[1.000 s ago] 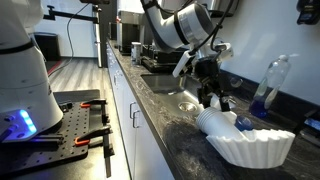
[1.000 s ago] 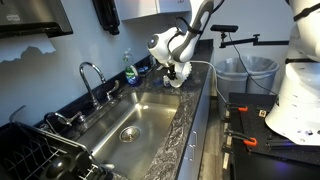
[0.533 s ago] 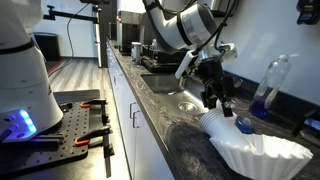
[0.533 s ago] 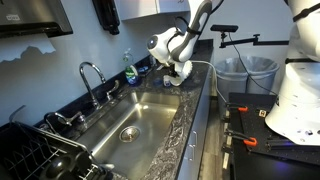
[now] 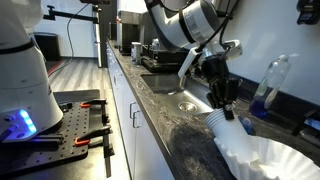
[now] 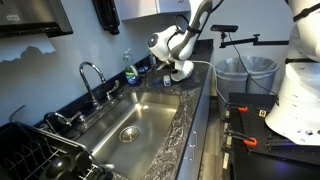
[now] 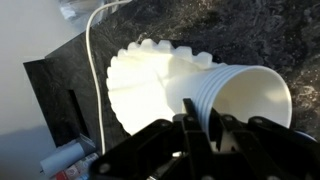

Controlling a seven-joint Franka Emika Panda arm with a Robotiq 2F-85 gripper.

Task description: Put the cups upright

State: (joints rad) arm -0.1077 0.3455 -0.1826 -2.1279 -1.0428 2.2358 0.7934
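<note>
A nested stack of white cups lies on its side on the dark stone counter, mouth toward the wrist camera. My gripper is shut on the cups' stacked rims, with one finger outside the wall and the other inside the mouth. In both exterior views the gripper points down over the cups at the counter's end.
A wide white fluted paper bowl touches the cups. A clear bottle with blue liquid stands by the wall behind them. The steel sink with its faucet lies further along. A white cable crosses the counter.
The gripper moved up slightly and shut on the cups' rim. The cups and the fluted bowl shifted along the counter toward the camera in an exterior view.
</note>
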